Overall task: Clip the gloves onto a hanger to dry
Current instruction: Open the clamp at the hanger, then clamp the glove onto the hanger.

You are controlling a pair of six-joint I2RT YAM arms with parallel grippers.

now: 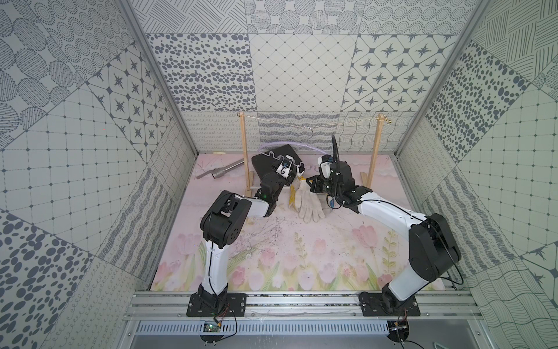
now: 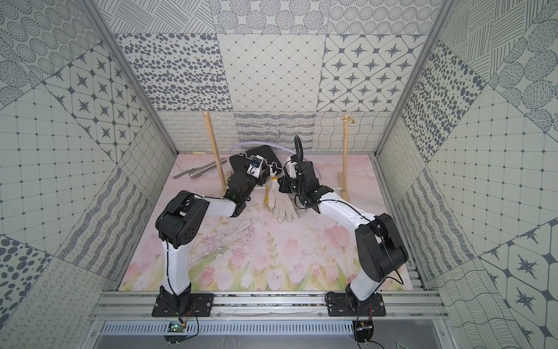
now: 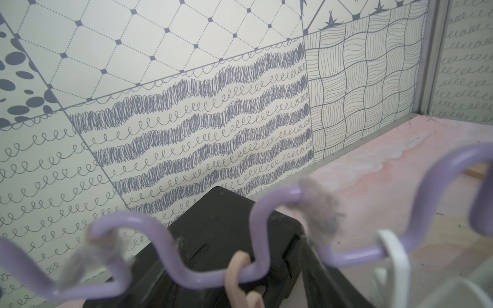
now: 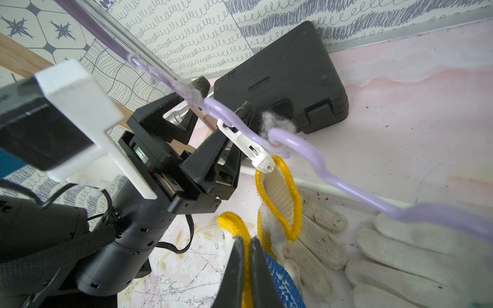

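At far left on the mat lies a grey metal tube point(image 1: 222, 169), then a two-post wooden frame with string point(image 1: 244, 145) and a black plastic case point(image 1: 262, 163). Before the case, the left gripper point(image 4: 224, 94) stands with jaws apart astride the wavy bar of the translucent lilac plastic hanger point(image 3: 280, 196). Beside it, a small white clip point(image 4: 246, 145) meets the yellow cuff of a plain off-white knit glove point(image 4: 280, 192); whether it bites I cannot tell. A second plain glove point(image 4: 413, 250) lies flat.

Rightmost, the right gripper point(image 4: 246, 241) is pinched together on the cuff rim of the blue-dotted glove point(image 4: 280, 282). That thin pinch could slip. The hanger hangs by its hook from sagging string, so a push may swing it away and shed the cuff.

A scuffed pink floral mat point(image 1: 271, 256) covers the table; grey-patterned panels point(image 1: 302, 75) wall the cell.
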